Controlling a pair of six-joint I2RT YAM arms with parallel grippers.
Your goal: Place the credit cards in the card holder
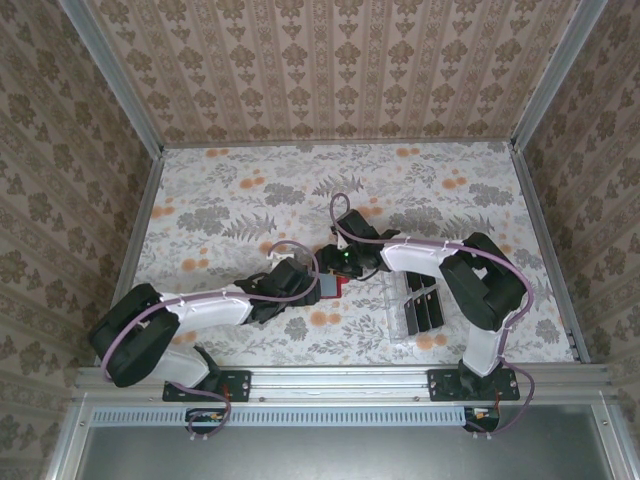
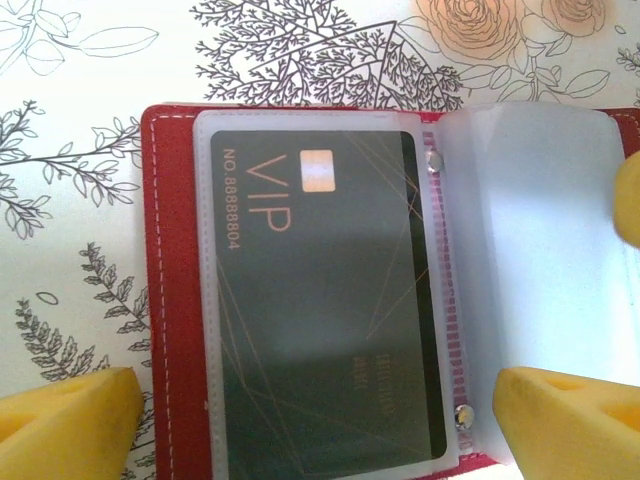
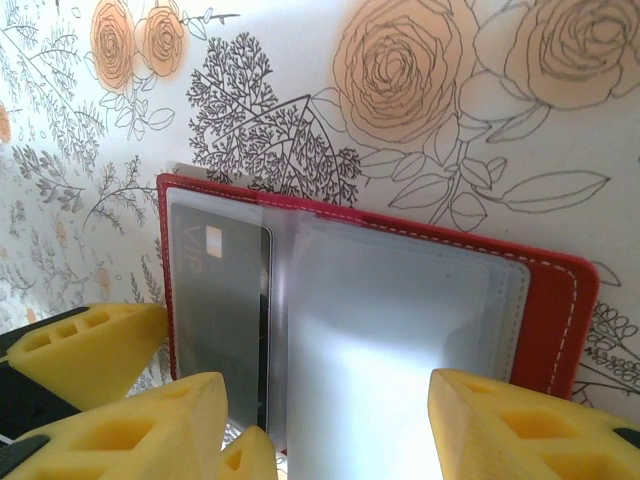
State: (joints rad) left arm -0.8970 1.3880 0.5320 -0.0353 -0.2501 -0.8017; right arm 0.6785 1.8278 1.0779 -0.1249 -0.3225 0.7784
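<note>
The red card holder (image 1: 330,289) lies open on the table between both grippers. In the left wrist view its red cover (image 2: 170,300) frames a clear sleeve holding one black credit card (image 2: 320,300) marked VIP. Frosted empty sleeves (image 2: 530,250) fold out to the right. My left gripper (image 2: 315,430) is open, its yellow fingertips (image 2: 60,420) straddling the holder's near edge. In the right wrist view the holder (image 3: 555,310) shows the same card (image 3: 220,300) on the left page. My right gripper (image 3: 340,440) stands open over the clear sleeves (image 3: 400,330), nothing between its fingers.
A clear plastic slotted tray (image 1: 400,325) stands right of the holder, with black cards (image 1: 422,303) upright in it, under the right forearm. Patterned walls enclose the floral table (image 1: 250,200). The rail with the arm bases runs along the near edge.
</note>
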